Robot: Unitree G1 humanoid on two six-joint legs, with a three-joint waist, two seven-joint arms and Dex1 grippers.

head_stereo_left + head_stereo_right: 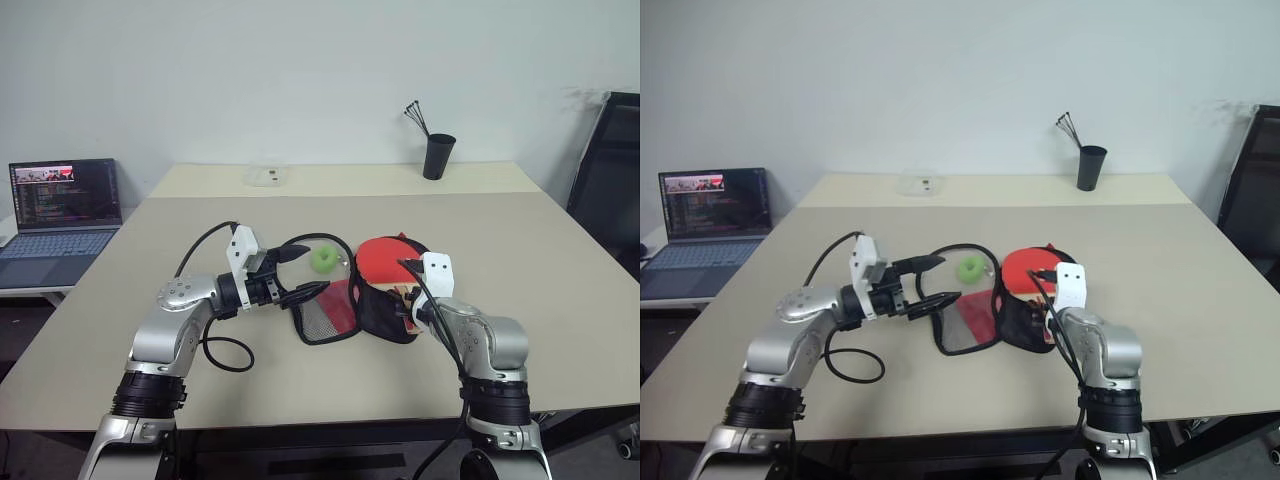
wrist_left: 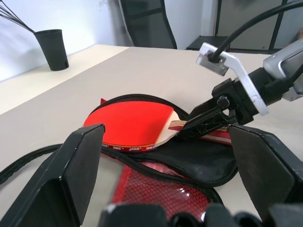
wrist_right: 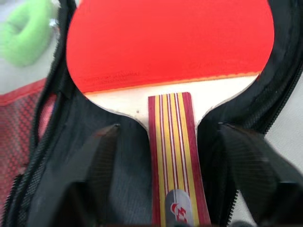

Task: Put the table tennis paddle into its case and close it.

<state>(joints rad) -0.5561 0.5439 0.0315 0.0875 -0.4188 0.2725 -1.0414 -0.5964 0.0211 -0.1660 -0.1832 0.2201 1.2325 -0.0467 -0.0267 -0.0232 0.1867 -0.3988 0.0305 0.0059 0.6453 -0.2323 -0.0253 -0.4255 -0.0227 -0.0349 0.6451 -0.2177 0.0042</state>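
left eye view: a pale bench (image 1: 560,300) carries the case (image 1: 345,305), lying unzipped and spread flat near the front edge. the table tennis paddle (image 1: 385,262) lies on the case's right half, red face up, blade toward the far side of the case, handle toward the robot. the right hand (image 1: 412,305) sits at the near end of the case, right over the handle. the left hand (image 1: 300,272) hangs level just left of the case, fingers spread wide and gripping nothing. a green ring (image 1: 324,259) lies on the case's open left half, and a black cup (image 1: 437,156) stands well beyond it.

right eye view: same layout; the case's mesh flap (image 1: 965,320) lies open toward the left hand.

left wrist view: the paddle rests inside the zip line of the case, and the right hand's fingers bracket the handle from the case's near end.

right wrist view: the striped handle (image 3: 175,161) runs straight between the two fingertips (image 3: 102,161), which stand apart from it on either side, so this hand is released. the paddle's long axis lines up with the hand's pointing direction, blade farthest away.

judgement: the right hand is nearer the paddle, which looks seated; folding the flap over and zipping remain.
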